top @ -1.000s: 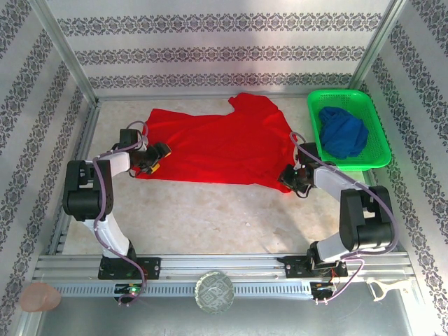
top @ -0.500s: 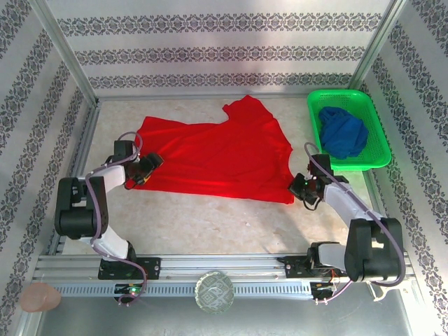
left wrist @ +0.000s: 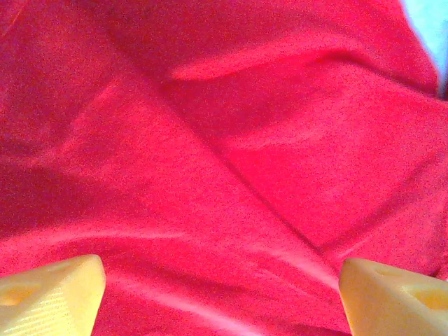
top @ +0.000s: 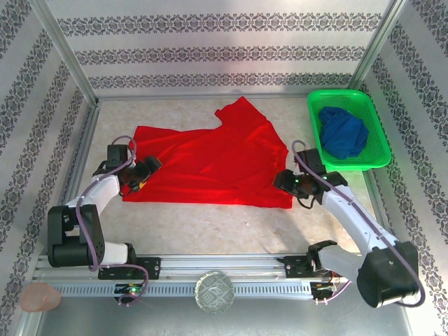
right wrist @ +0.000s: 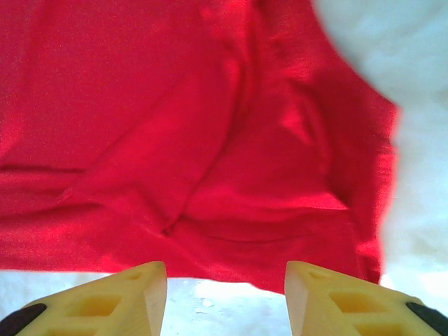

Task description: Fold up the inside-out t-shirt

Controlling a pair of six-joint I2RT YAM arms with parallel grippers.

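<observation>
The inside-out t-shirt (top: 210, 161) lies spread and wrinkled on the pale table, bright red, one sleeve pointing toward the back. At its left edge my left gripper (top: 143, 171) stands open. In the left wrist view red cloth (left wrist: 224, 140) lies under the left gripper (left wrist: 220, 301), whose yellow fingertips (left wrist: 49, 294) are far apart with nothing pinched. My right gripper (top: 280, 180) sits at the shirt's near right corner. In the right wrist view the right gripper (right wrist: 225, 294) is open, and bare table and the shirt's hem (right wrist: 231, 269) show between its fingers.
A green basket (top: 336, 94) at the back right holds a dark blue garment (top: 343, 133). Patterned walls and metal posts close in the table on three sides. A bare strip of table (top: 210, 231) runs between the shirt and the near rail.
The shirt has been drawn toward the near left and lies flatter. My right gripper has opened and let go of the near right corner. The left gripper has opened wider.
</observation>
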